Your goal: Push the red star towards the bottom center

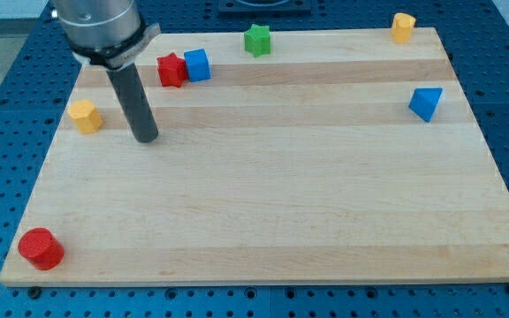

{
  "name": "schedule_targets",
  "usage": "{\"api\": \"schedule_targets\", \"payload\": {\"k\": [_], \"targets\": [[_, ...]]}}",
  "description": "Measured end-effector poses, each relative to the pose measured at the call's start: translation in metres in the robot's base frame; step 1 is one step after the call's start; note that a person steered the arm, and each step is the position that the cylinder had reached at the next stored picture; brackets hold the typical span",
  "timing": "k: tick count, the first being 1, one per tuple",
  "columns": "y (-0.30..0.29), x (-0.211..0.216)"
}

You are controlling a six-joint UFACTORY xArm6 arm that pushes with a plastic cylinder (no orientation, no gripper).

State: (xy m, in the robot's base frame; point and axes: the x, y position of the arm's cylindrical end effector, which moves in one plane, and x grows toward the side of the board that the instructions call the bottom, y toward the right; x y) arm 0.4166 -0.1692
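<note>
The red star [172, 70] lies near the view's top left of the wooden board [272, 177], touching a blue cube [198, 64] on its right. My tip [147, 139] rests on the board below and to the left of the red star, apart from it, and right of a yellow block [85, 116].
A green star [257, 40] sits at the top middle. A yellow block [402, 26] sits at the top right corner. A blue triangular block [426, 102] is at the right. A red cylinder [41, 248] is at the bottom left corner.
</note>
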Motion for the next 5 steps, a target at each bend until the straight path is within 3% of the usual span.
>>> {"api": "schedule_targets", "payload": {"k": [5], "targets": [[-0.045,-0.105]]}}
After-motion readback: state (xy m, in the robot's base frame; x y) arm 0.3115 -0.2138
